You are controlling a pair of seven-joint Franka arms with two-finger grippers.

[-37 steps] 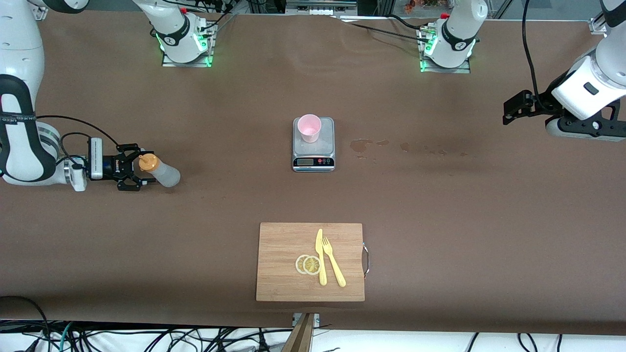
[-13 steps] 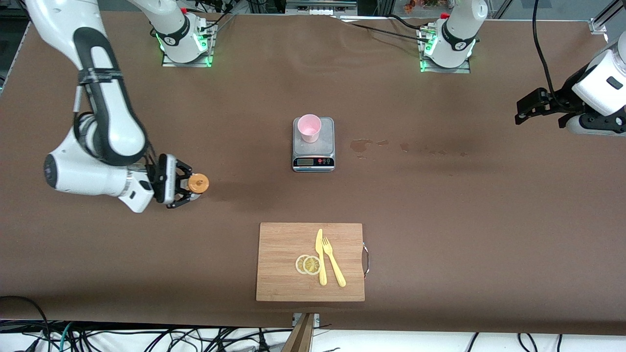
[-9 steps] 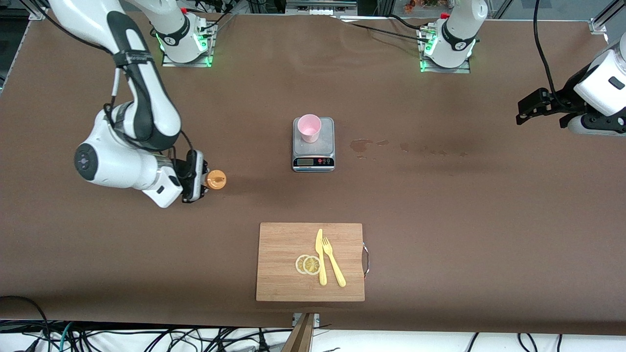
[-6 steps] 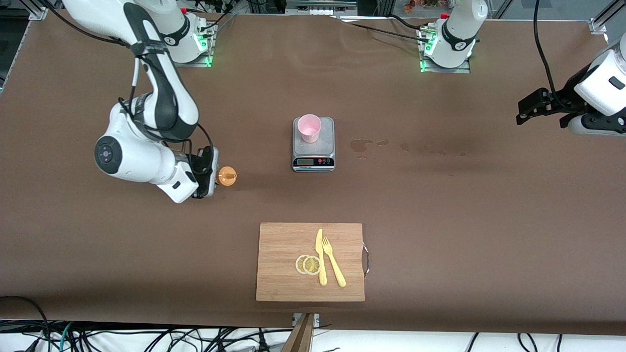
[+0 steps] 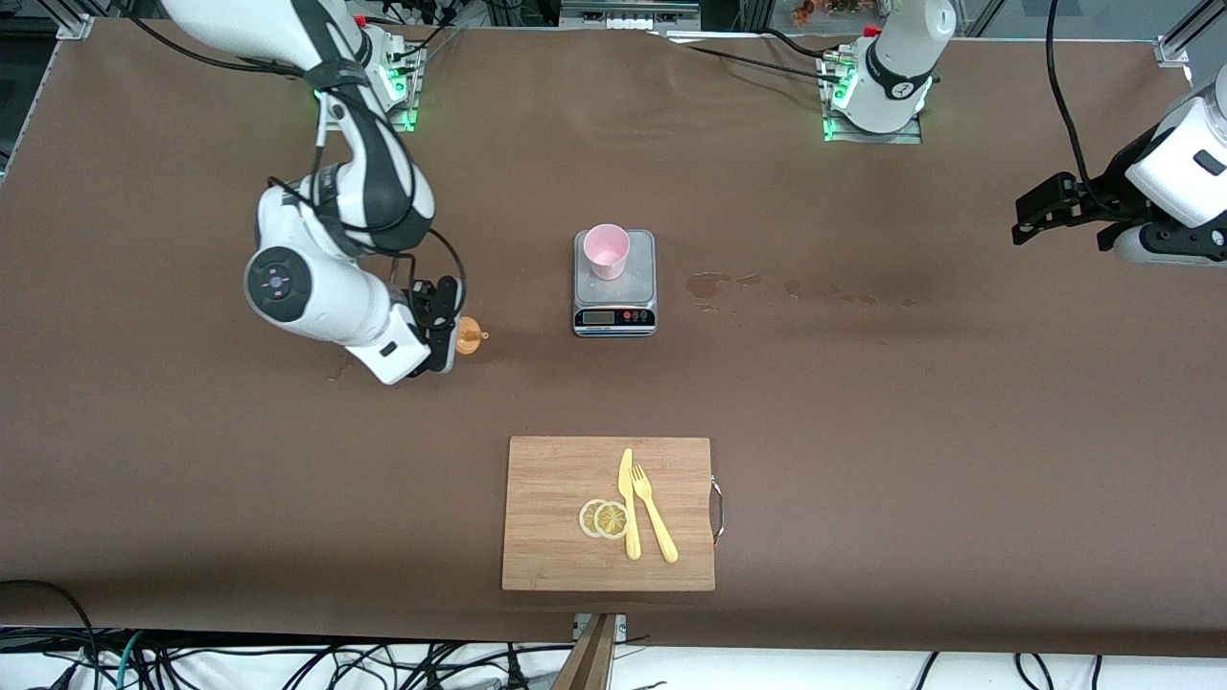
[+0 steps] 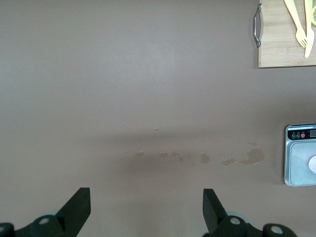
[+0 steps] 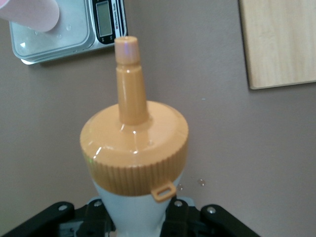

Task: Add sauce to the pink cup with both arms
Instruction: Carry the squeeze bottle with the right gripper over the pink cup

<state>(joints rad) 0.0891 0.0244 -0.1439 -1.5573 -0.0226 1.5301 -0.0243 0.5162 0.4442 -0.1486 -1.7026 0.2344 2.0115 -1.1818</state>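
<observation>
My right gripper [image 5: 449,331] is shut on the sauce bottle, carried above the table toward the right arm's side of the scale. Only the bottle's orange nozzle cap [image 5: 469,336] shows in the front view, pointing toward the scale. The right wrist view shows the whitish bottle body [image 7: 134,210] clamped between the fingers, with the orange cap [image 7: 134,145] and nozzle aimed at the scale. The pink cup [image 5: 607,250] stands upright on the scale's plate; its rim [image 7: 30,14] shows in the right wrist view. My left gripper [image 5: 1026,213] is open and empty, waiting at the left arm's end of the table.
A silver kitchen scale [image 5: 642,292] sits mid-table. Nearer the front camera lies a wooden cutting board [image 5: 556,498] with lemon slices [image 5: 605,518], a yellow knife and a fork [image 5: 655,514]. Sauce stains [image 5: 707,285] mark the table beside the scale, toward the left arm's end.
The right arm has swung the bottle from the right arm's end of the table toward the scale, the nozzle turning to point at it. The left arm has barely moved.
</observation>
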